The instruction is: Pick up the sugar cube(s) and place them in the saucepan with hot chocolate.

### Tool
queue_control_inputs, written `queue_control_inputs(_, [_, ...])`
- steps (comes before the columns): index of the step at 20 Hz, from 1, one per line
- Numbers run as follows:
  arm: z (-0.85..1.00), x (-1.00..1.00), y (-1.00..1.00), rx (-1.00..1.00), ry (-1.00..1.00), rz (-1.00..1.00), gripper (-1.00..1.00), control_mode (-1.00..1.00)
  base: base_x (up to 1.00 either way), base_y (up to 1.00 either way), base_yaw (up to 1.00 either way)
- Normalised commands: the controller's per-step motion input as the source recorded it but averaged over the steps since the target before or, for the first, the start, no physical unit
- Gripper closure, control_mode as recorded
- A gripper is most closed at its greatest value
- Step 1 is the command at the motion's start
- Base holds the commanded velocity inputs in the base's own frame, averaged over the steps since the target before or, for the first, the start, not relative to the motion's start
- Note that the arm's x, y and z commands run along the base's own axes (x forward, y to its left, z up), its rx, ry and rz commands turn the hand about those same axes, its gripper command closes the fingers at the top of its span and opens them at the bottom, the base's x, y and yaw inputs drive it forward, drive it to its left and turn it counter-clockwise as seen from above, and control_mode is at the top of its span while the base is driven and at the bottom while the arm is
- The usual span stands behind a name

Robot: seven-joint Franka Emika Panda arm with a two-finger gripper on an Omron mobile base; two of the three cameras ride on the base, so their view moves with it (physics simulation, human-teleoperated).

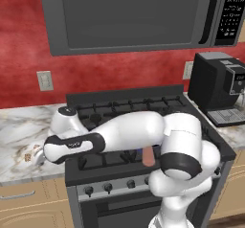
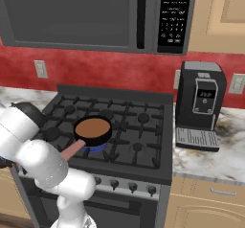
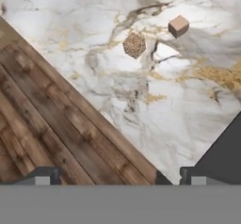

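Three sugar cubes lie close together on the marble counter in the hand view: a speckled tan one (image 3: pixel 134 44), a plain brownish one (image 3: pixel 178 26) and a pale whitish one (image 3: pixel 164 52). My gripper (image 3: pixel 117 177) hangs open above the counter's front edge, its fingertips (image 3: pixel 42 176) wide apart, with the cubes well ahead of them and nothing between them. From the left base view the hand (image 1: pixel 38 158) is low over the counter left of the stove, by the cubes (image 1: pixel 36 150). The saucepan with hot chocolate (image 2: pixel 93 129) sits on a front burner, its handle (image 2: pixel 72 150) pointing toward me.
The black gas stove (image 2: pixel 139 126) lies right of the marble counter (image 1: pixel 19 126). A coffee machine (image 2: pixel 200 102) stands on the counter right of the stove. A microwave (image 1: pixel 134 11) hangs above. Wooden floor (image 3: pixel 42 124) shows below the counter edge.
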Motion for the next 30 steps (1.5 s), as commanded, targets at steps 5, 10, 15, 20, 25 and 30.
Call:
queue_control_inputs(5, [0.0, 0.0, 0.54, -0.08, 0.01, -0.02, -1.0, -1.0, 0.0, 0.0, 0.0])
queue_control_inputs(10, [-0.05, 0.01, 0.01, -0.02, 0.0, 0.0, -1.0, -1.0, 0.0, 0.0, 0.0])
queue_control_inputs(15, [-0.04, 0.18, 0.0, 0.0, 0.0, -0.04, -1.0, -1.0, 0.0, 0.0, 0.0])
queue_control_inputs(20, [-0.09, 0.42, 0.01, 0.0, -0.01, -0.14, -1.0, -1.0, 0.0, 0.0, 0.0])
queue_control_inputs(25, [-0.11, 0.28, 0.05, 0.0, -0.05, -0.18, -1.0, -1.0, 0.0, 0.0, 0.0])
queue_control_inputs(30, [0.0, 0.05, 0.24, 0.0, 0.01, -0.09, -1.0, -1.0, 0.0, 0.0, 0.0])
